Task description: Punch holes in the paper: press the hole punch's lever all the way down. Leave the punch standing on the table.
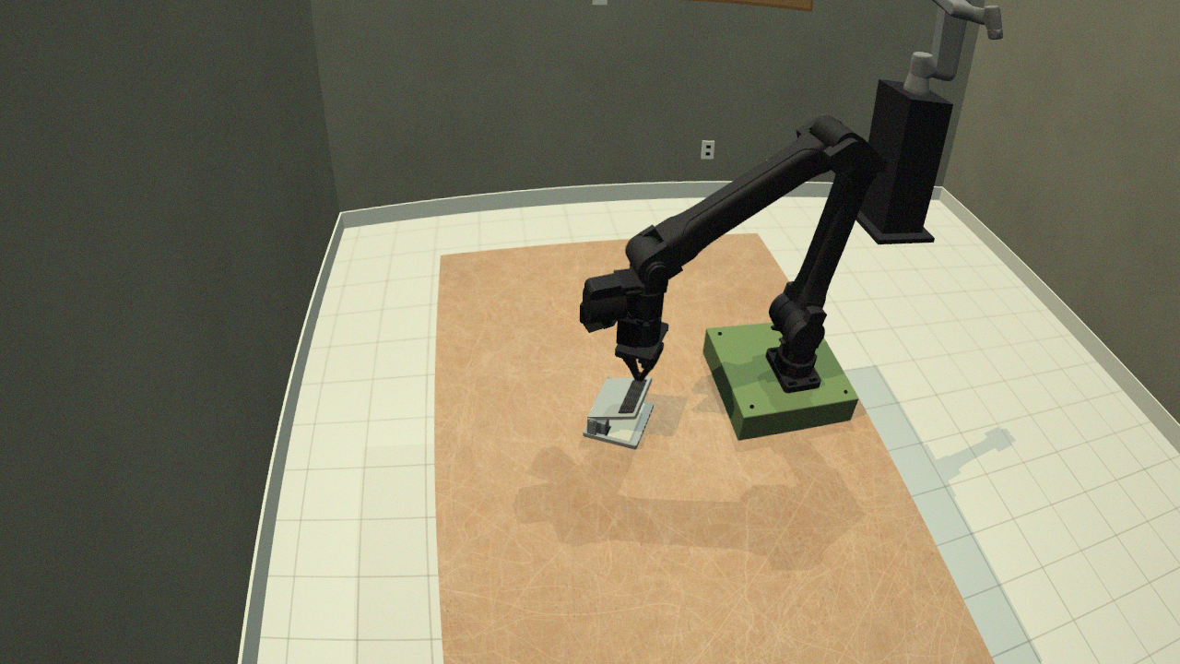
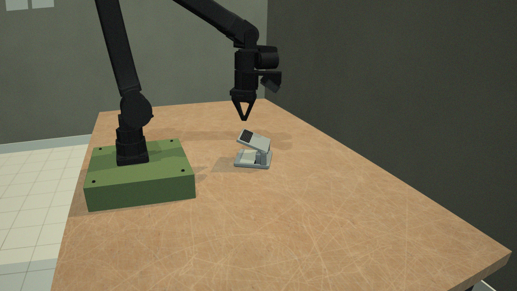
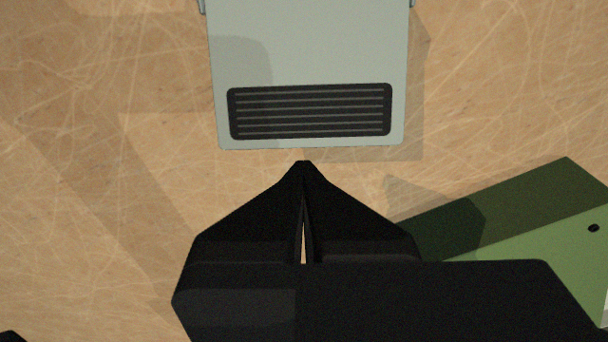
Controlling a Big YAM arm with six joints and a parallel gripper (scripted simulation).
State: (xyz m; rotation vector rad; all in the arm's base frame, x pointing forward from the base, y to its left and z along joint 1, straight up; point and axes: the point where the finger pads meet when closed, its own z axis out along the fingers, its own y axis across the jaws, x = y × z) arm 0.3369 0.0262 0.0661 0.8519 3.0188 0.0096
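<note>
Wrist view puts the gripper (image 3: 303,163) nearest, its two black fingers pressed together into a single point with only a thin sliver of table showing between them lower down; they hold nothing. The gripper body fills the bottom of this view and is cut off by the lower edge. Just beyond the fingertips lies the free end of the hole punch's lever (image 3: 309,71), pale grey, with a black ribbed pad (image 3: 309,111) across it. The lever's far end runs out of the top of the picture, so the hinge and base are hidden here. To the right of the fingers, a corner of the green base block (image 3: 546,223) shows, partly covered by the gripper body.

From the exterior view, the closed tip (image 2: 244,116) hangs in the air above the ribbed end of the lever (image 2: 254,140), apart from it. The lever stands tilted up, raised on the side under the fingers. The hole punch (image 2: 253,159) stands on its flat base on the wooden table (image 2: 325,224). A pale patch lies inside the punch, under the lever; whether it is paper is too small to tell. The arm's upper links are cut off by the top edge.

Top view shows the tip (image 1: 637,373) overlapping the lever (image 1: 624,397), so the gap cannot be judged there.
</note>
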